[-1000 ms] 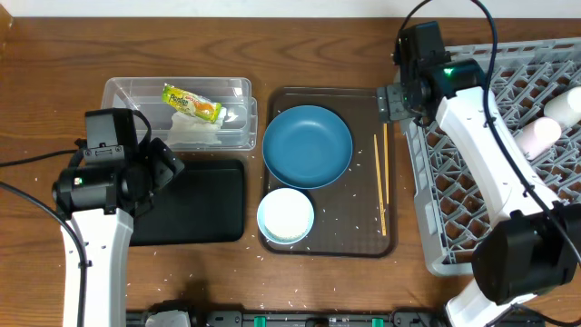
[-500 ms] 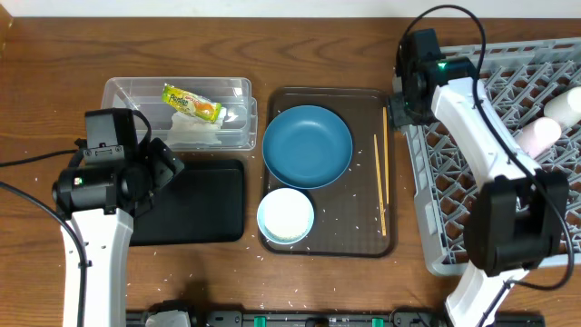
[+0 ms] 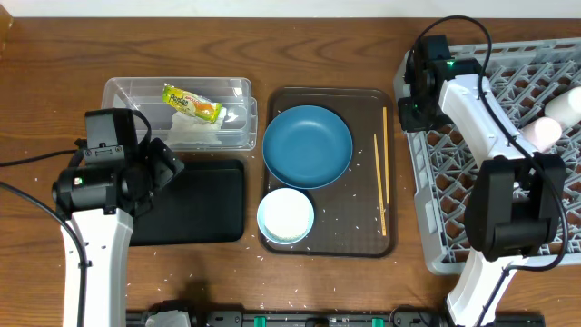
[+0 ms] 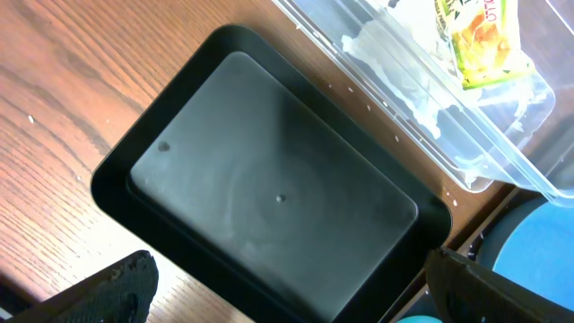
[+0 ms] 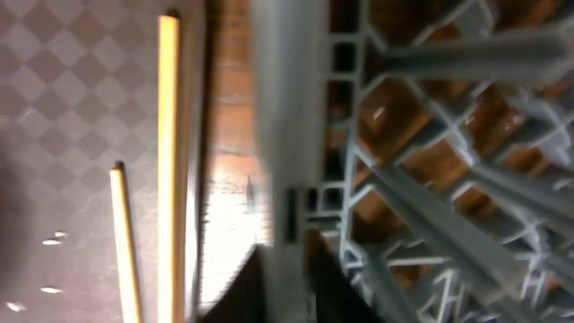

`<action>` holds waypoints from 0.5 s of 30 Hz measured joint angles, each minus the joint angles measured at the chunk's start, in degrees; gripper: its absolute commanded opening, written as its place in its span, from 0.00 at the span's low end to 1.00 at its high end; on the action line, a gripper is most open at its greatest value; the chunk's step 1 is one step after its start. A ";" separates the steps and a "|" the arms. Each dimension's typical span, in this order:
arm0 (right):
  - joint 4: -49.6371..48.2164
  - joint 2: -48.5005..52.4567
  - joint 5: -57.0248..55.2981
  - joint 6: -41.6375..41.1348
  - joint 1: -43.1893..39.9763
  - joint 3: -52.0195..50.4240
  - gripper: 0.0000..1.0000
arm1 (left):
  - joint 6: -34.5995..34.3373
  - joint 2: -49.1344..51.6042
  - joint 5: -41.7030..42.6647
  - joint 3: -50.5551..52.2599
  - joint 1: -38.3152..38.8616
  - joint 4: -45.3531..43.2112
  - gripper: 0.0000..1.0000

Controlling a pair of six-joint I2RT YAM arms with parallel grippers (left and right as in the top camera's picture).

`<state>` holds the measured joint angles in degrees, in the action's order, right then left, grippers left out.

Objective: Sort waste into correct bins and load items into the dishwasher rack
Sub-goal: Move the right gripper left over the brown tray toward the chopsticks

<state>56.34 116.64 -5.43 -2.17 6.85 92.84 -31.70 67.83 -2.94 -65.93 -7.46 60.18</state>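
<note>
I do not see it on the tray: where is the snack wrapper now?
In the overhead view, the snack wrapper lies inside the clear tub at upper left, beside the white tissue.

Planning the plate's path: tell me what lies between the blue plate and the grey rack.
Overhead view: two wooden chopsticks lie there, on the brown tray.

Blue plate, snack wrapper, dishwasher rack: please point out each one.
Blue plate [image 3: 307,145], overhead view, centre of the dish.
Snack wrapper [image 3: 192,104], overhead view, middle of the packet.
Dishwasher rack [image 3: 440,211], overhead view, bare lattice floor by its tray-side edge.
</note>
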 measured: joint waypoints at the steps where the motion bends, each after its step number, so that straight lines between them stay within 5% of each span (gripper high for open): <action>1: 0.00 0.00 0.13 -0.24 -0.17 0.00 0.03 | -0.02 0.00 0.00 0.00 0.00 -0.02 0.98; 15: -3.45 0.13 1.36 -3.96 -2.25 0.00 0.01 | -0.02 0.00 -0.02 0.00 0.00 -0.02 0.98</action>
<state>52.88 116.77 -4.08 -6.13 4.60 92.84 -31.73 67.83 -2.96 -65.93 -7.46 60.16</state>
